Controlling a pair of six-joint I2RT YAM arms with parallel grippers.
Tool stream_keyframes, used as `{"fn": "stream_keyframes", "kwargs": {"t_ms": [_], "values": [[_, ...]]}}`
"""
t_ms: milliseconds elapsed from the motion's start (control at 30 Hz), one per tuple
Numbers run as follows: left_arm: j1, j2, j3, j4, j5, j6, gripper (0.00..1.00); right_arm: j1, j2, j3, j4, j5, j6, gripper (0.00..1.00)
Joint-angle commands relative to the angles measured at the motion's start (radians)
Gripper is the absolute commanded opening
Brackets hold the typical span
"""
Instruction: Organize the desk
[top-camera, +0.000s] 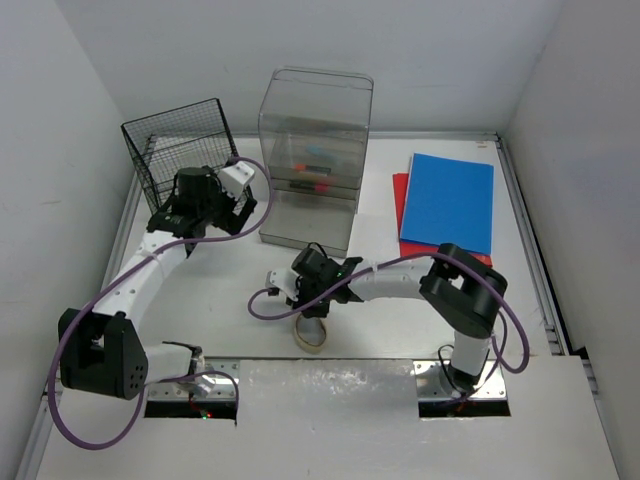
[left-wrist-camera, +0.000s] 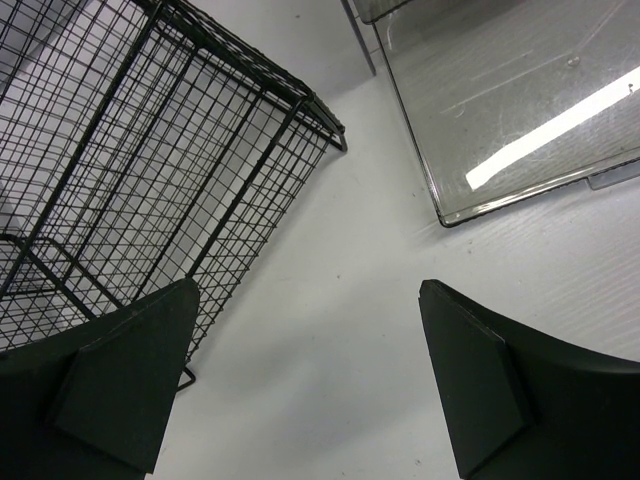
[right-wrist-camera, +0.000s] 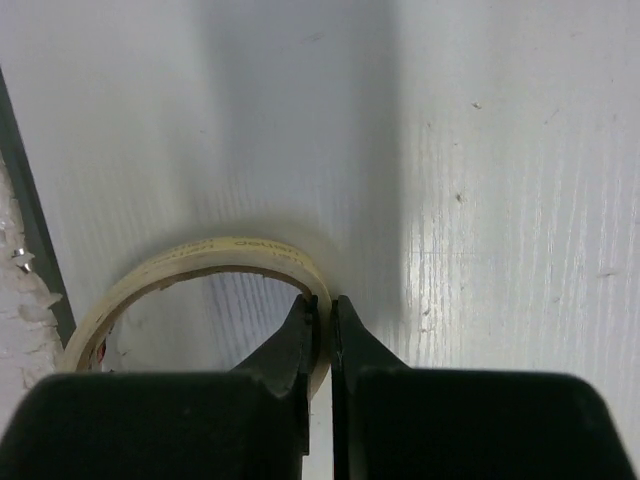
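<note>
White desk (top-camera: 390, 330) fills the floor of the walled bay you are working in, with grey rails along its edges, and the drawer box, wire rack and folders stand or lie on it.

Your right gripper (right-wrist-camera: 322, 300) has its jaws nearly together, pinching the wall of a pale tape ring (right-wrist-camera: 220, 250): one finger sits inside the loop, the other outside. You cannot tell from these views whether the ring rests on the desk or is raised off it. Ring and gripper are on the near side of the clear drawer box (top-camera: 315, 150), well apart from it and close to the desk's near edge.

Your left gripper (left-wrist-camera: 308, 290) has its jaws spread wide with only bare desk between them. It hangs just left of the drawer box, in the gap between the box and a black wire rack (top-camera: 180, 150) that stands at the box's left.

To the right of the drawer box lies a blue folder (top-camera: 448, 200) on top of a red folder (top-camera: 400, 200), whose edge shows along its left side. Small coloured items sit inside the box, too small to name.
</note>
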Motion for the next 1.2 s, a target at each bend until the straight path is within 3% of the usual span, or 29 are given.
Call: {"fn": "stream_keyframes", "kwargs": {"t_ms": [0,133,233,267,300,400,600,867,1000,1133,1167], "values": [[0.013,-0.028,-0.004,0.045,0.006,-0.008,0.91,-0.001,-0.044,0.005,-0.013,0.022,0.013,0.0],[0.013,-0.028,-0.007,0.053,0.0,-0.016,0.91,-0.027,-0.191,-0.021,0.1,0.025,0.033,0.0],[0.013,-0.028,-0.007,0.055,0.0,-0.017,0.91,-0.091,-0.284,-0.038,0.252,0.145,0.13,0.0],[0.013,-0.028,-0.007,0.053,0.001,-0.017,0.91,-0.151,-0.289,-0.035,0.278,0.251,0.174,0.0],[0.013,-0.028,-0.007,0.051,0.003,-0.017,0.91,-0.18,-0.283,-0.022,0.304,0.328,0.311,0.0],[0.013,-0.028,-0.007,0.048,0.003,-0.016,0.91,-0.288,-0.207,0.03,0.323,0.507,0.571,0.0],[0.013,-0.027,-0.007,0.048,0.004,-0.01,0.91,-0.308,0.034,0.253,0.243,0.659,0.734,0.0],[0.013,-0.027,-0.01,0.044,0.017,-0.005,0.91,-0.311,0.162,0.38,0.229,0.789,0.908,0.01],[0.013,-0.022,-0.013,0.047,0.018,0.0,0.91,-0.311,0.214,0.411,0.232,0.708,0.923,0.18],[0.013,-0.022,-0.013,0.044,0.018,0.003,0.91,-0.309,0.246,0.452,0.204,0.633,0.896,0.49],[0.013,-0.022,-0.012,0.042,0.018,0.003,0.91,-0.308,0.242,0.454,0.197,0.631,0.883,0.53]]}}
